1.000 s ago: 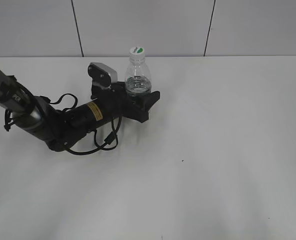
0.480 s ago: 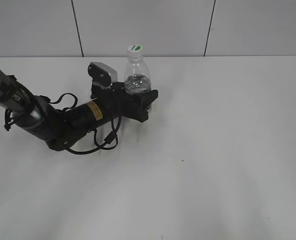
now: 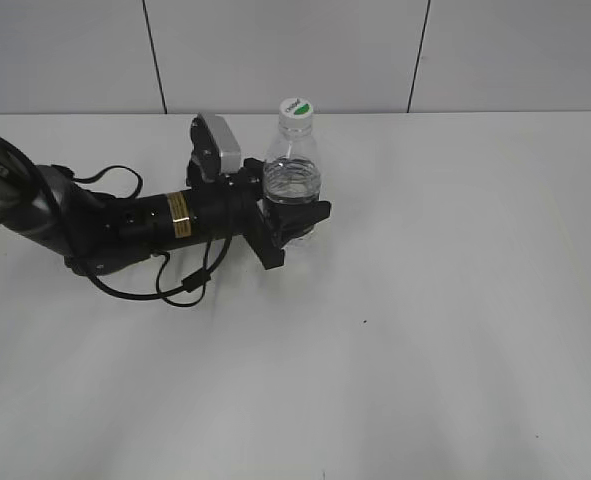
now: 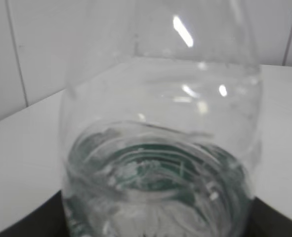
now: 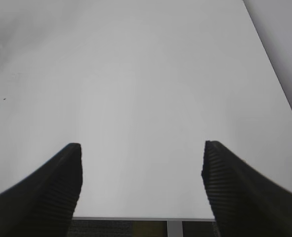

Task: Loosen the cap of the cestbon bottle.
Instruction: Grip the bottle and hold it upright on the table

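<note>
The bottle (image 3: 293,185) stood upright at upper centre of the exterior view, its cap (image 3: 295,105) on. The left gripper (image 3: 293,222) was clamped around its lower body. The right gripper (image 5: 142,170) was wide open over the bare table (image 5: 136,74), holding nothing.

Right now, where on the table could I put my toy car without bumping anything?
The table is bare right of the bottle and along the near edge. It's crowded at the left back, where the left gripper holds the bottle.
</note>
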### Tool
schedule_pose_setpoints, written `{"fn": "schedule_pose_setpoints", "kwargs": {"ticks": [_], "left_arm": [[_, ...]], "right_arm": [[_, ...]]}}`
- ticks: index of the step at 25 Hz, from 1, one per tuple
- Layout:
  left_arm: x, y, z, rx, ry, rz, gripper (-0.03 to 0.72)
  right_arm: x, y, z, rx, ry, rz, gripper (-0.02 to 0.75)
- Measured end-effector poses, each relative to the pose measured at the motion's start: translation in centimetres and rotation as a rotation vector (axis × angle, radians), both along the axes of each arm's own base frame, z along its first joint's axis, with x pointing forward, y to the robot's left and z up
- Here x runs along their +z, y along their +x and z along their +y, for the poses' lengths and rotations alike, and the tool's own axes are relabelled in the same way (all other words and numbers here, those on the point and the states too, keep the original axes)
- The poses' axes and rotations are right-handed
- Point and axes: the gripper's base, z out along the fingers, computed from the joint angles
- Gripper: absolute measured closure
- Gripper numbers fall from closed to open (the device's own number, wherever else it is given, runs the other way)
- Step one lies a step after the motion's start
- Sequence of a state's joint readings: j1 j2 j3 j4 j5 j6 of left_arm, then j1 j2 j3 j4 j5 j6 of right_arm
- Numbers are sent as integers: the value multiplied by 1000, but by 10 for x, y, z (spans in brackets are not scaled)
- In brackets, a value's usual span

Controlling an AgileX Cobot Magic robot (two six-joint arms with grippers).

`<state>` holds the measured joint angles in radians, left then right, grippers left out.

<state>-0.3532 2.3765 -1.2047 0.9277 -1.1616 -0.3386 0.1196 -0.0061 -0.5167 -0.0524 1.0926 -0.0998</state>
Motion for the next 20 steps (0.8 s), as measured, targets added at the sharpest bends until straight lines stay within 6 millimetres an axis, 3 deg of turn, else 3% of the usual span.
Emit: {"fn": "schedule_pose_setpoints", "kwargs": {"ticks": [8,15,20], "left_arm": [[24,-19,0,-215,40,75,284],[18,-23,-4,-207,25,127,284],[-6,-22,-3,-155,16,197,284]], "right_arm": [[0,0,0,0,0,0,160],[0,0,0,0,0,0,160],[0,0,0,0,0,0,160]]}}
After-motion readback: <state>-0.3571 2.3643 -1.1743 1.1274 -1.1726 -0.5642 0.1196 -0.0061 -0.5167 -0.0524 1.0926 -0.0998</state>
